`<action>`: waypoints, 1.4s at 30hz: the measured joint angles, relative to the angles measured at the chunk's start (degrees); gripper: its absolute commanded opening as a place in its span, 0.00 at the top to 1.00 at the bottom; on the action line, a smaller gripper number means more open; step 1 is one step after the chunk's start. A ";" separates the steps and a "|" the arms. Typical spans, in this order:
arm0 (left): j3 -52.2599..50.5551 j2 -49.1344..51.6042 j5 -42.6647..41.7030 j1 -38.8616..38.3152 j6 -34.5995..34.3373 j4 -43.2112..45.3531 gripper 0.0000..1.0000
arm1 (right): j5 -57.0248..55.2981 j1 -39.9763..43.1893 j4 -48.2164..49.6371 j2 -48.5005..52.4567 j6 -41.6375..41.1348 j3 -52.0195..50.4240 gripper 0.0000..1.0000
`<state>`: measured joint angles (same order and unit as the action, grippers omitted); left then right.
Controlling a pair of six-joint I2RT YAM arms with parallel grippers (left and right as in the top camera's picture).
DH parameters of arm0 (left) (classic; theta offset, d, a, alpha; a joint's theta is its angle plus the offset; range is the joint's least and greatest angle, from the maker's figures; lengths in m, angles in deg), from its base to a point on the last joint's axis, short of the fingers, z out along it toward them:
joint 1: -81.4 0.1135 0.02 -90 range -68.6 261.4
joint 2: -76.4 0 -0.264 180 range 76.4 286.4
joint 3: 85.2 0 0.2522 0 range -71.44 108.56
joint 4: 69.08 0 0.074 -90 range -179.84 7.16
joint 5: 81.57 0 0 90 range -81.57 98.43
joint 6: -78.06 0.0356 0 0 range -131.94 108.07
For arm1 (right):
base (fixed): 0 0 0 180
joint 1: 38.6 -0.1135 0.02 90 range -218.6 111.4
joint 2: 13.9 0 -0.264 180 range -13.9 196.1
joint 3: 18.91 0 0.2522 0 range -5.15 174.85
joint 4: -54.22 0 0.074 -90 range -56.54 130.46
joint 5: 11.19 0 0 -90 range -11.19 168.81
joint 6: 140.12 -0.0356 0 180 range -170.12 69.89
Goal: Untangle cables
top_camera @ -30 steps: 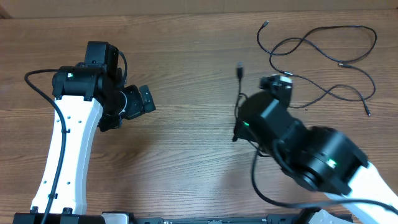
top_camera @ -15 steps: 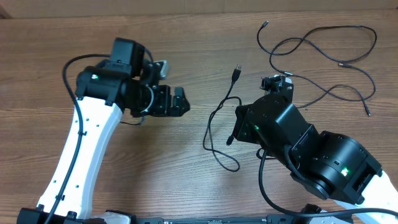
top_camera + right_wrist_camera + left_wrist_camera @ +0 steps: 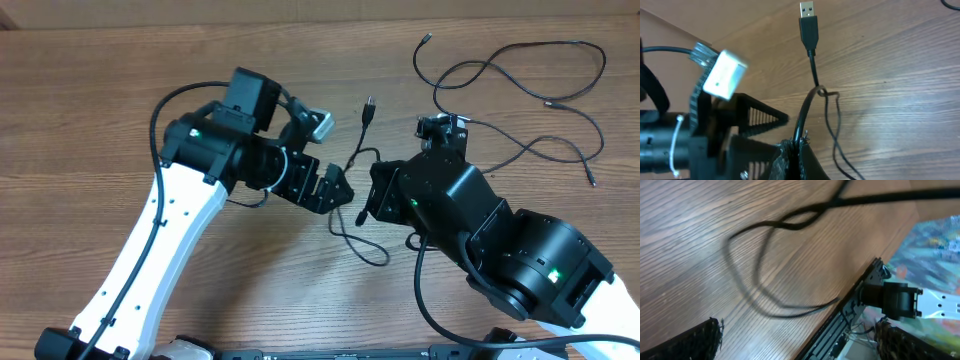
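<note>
Left tool [image 3: 335,190] spread, has swung in beside the cable [image 3: 814,67] | right tool [image 3: 797,150] pinching that cable, slack in the air | likely two-handed pull-apart next.

I log a cable [image 3: 357,152] at mid-table [image 3: 300,60], its plug [image 3: 368,108] behind both grippers and its loop in front of them. The left gripper [image 3: 338,193] sits just left of the right gripper [image 3: 799,150], cable between them. The loose cables [image 3: 487,64] lie well apart, far right rear.
</note>
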<state>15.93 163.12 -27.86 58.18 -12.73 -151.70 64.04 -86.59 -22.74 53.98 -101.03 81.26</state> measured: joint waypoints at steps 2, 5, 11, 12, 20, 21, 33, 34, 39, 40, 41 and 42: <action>0.00 0.07 0.07 -0.87 0.26 0.35 0.00 | -0.02 0.00 0.72 0.00 0.00 0.00 0.96; 0.00 0.59 1.38 -1.95 0.63 0.39 0.00 | 0.00 0.00 1.20 0.00 -0.02 0.00 0.96; 0.00 2.99 5.51 -2.10 0.81 1.36 0.00 | 0.39 0.00 2.12 0.00 0.02 0.00 0.96; 0.00 3.58 5.97 -2.10 0.81 1.77 0.00 | 0.70 0.00 2.43 0.00 0.02 0.00 0.96; 0.00 10.21 5.90 -2.10 1.01 5.27 0.23 | 2.71 0.46 3.54 0.00 0.00 0.00 0.96; 0.00 10.93 5.92 -2.10 1.11 5.70 0.31 | 2.95 0.76 3.50 0.00 -0.02 0.00 0.96; 0.00 12.83 5.90 -2.10 0.96 7.17 0.64 | 3.82 2.14 1.62 0.00 -0.02 0.00 0.96; 0.00 12.83 5.90 -2.10 0.94 6.80 0.68 | 3.50 2.16 1.18 0.00 -0.04 0.00 0.96; 0.63 12.83 5.90 -2.10 0.68 5.51 0.72 | 2.54 2.16 0.79 0.20 -0.04 0.00 0.96; 0.90 12.83 5.88 -2.10 0.68 5.49 0.72 | 2.43 2.16 0.74 0.24 -0.04 0.00 0.96; 1.14 12.83 5.88 -2.10 0.68 5.49 0.72 | 2.34 2.16 0.68 0.28 -0.02 0.00 0.96; 1.29 12.83 5.90 -2.10 0.68 5.51 0.71 | 2.34 2.16 0.57 0.28 -0.02 0.00 0.96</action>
<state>17.22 175.95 -21.96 56.08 -12.06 -146.20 66.38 -84.42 -22.17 54.26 -101.05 81.26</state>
